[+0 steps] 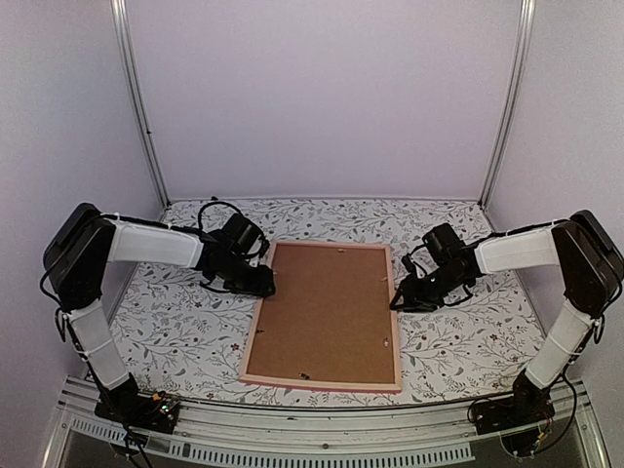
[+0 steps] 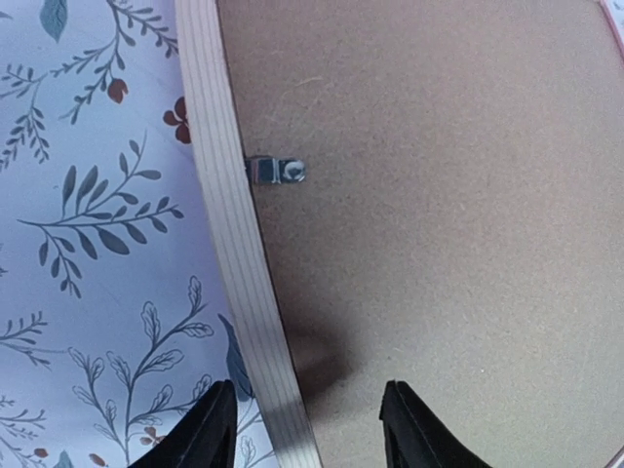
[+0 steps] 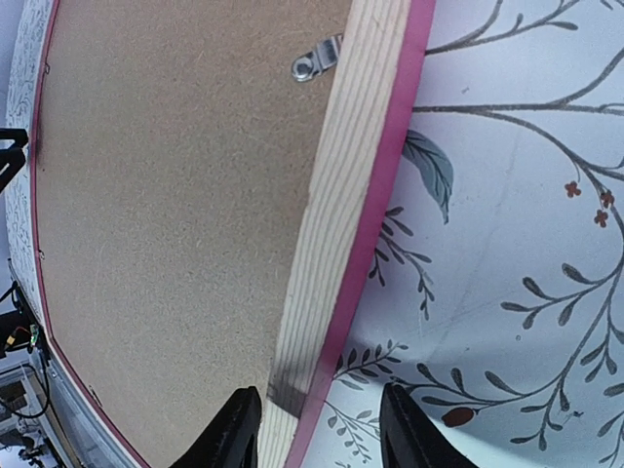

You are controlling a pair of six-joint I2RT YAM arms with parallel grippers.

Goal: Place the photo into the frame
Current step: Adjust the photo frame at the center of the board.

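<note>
- The frame (image 1: 322, 381) lies flat in the middle of the table, back side up, its long sides running away from the arm bases and turned slightly off square
- Its brown backing board (image 1: 327, 312) fills the whole opening, and the thin pink rails show all round it
- A floral tablecloth (image 1: 185, 331) covers the table under and around the frame
- The left gripper (image 1: 263, 285) sits low at the frame's left rail, near the far corner
- In the left wrist view its fingers (image 2: 210, 429) stand apart and straddle the pale wooden rail, one over the cloth and one over the board, with nothing clamped between them
- A small metal clip (image 2: 276, 171) reaches from that rail onto the board, just ahead of the fingers
- The right gripper (image 1: 398, 297) sits at the right rail, about level with the left one
- Its jaws are also apart, one on each side of the rail with its pink outer edge, and grip nothing
- A second metal clip (image 3: 317, 60) lies on the board beside this rail, farther along from the fingers
</note>
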